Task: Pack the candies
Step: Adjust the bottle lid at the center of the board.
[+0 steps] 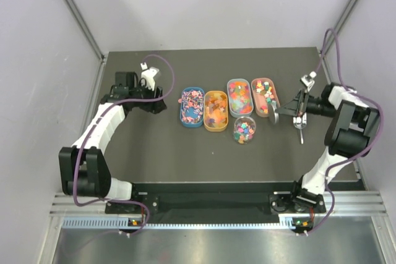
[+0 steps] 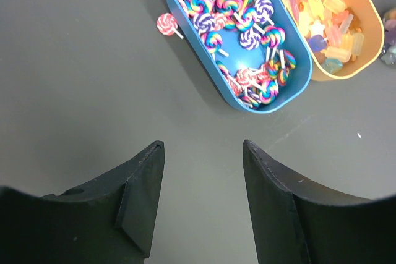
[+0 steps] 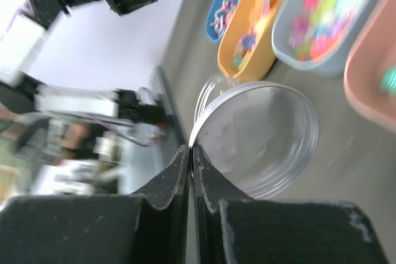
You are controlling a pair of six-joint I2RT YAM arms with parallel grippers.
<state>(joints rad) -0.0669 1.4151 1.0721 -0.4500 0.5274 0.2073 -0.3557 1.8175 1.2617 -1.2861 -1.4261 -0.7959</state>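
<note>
1. Black table mat [image 1: 185,159]: it carries four oval trays side by side at centre frame in the top view. From left to right these are a blue tray [image 1: 192,107], an orange tray [image 1: 215,111], a pale blue tray [image 1: 239,96] and a pink tray [image 1: 265,95].
2. Candies [image 1: 239,94]: heaps of small multicoloured sweets fill all four trays. More lie in the clear round jar [image 1: 244,129], which stands upright just below the pale blue tray.
3. Swirl lollipops [image 2: 241,23]: seen from the left wrist, they fill the blue tray at upper centre. Translucent yellow-orange gummies [image 2: 328,10] fill the orange tray at upper right, and the two trays touch along their sides.
4. Stray lollipop [image 2: 166,24]: red and white, it lies on the mat just outside the blue tray's left wall.
5. Left gripper [image 2: 202,146]: its fingers are spread apart with nothing between them, over bare mat below the blue tray's rounded end. In the top view the left gripper [image 1: 159,106] sits just left of that tray.
6. Right gripper [image 3: 190,149]: its fingers are clenched on the rim of a clear round lid [image 3: 260,140]. The lid is tilted on edge, with the tray ends behind it. In the top view the right gripper [image 1: 276,114] sits just right of the pink tray and to the right of the jar.
</note>
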